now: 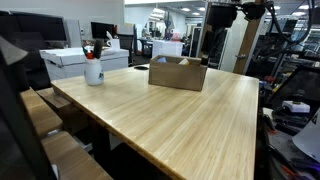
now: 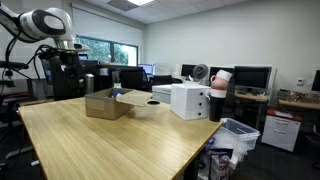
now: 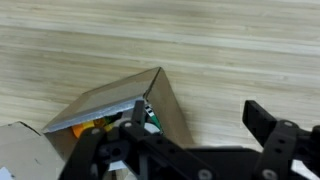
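The 2 jaws fill the bottom of the wrist view. They are spread wide, holding nothing and touching nothing. Beneath them is an open cardboard box, lying more under 1 jaw than in the gap between them. Orange and green things show inside it, too small to name. The box rests on the pale wooden surface. In both exterior views the arm hangs above and to one side of the box. In an exterior view a white bottle stands well apart from it, by a corner.

Our exterior views looked across the counter, box above centre in one, left of centre in the other; wrist view looked down, close.
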`<state>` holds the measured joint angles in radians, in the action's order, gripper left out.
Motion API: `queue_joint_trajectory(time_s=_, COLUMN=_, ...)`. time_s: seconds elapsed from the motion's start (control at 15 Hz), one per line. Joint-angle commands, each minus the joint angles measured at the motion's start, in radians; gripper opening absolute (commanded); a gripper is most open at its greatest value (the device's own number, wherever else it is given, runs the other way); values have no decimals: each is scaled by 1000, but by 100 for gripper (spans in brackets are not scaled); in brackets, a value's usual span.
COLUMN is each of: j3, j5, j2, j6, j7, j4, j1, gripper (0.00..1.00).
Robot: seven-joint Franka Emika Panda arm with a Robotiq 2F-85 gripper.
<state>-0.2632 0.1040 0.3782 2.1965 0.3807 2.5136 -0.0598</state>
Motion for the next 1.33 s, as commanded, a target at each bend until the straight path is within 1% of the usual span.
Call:
queue_joint_trajectory(time_s=0.0, j3=-9, j5=39, j2=-39, j6=48, j7=28, j4=-11, j1=-6, gripper=100)
queue_joint_trajectory(time_s=0.13, j3=-13, j5=50, j2=-51, j6=64, j7=34, j4=-11, j1=-4, gripper=100)
queue_joint_trajectory(time_s=0.27, j3=-24, j5=97, j2=-73, j6=105, j7=73, j4=-9, j1=7, gripper=100)
queue_joint_trajectory(time_s=0.33, j3=-30, j5=143, j2=-90, j6=129, j7=113, j4=-9, j1=17, gripper=100)
queue_joint_trajectory(time_s=0.87, j3=-15, j5=293, j2=-163, j6=135, j7=239, j4=-41, j1=35, gripper=100)
queue_joint_trajectory(time_s=0.93, j3=-11, j5=306, j2=-171, j6=133, j7=250, j4=-44, j1=33, gripper=97)
queue_joint_trajectory(time_s=1.0, j3=-7, j5=317, j2=-178, j6=131, j7=260, j4=-47, j1=31, gripper=93)
queue_joint_trajectory(time_s=1.07, j3=-4, j5=322, j2=-181, j6=129, j7=268, j4=-47, j1=28, gripper=73)
queue_joint_trajectory(time_s=1.13, j3=-2, j5=327, j2=-185, j6=126, j7=275, j4=-48, j1=26, gripper=72)
queue_joint_trajectory(time_s=1.27, j3=-5, j5=358, j2=-186, j6=110, j7=316, j4=-47, j1=26, gripper=60)
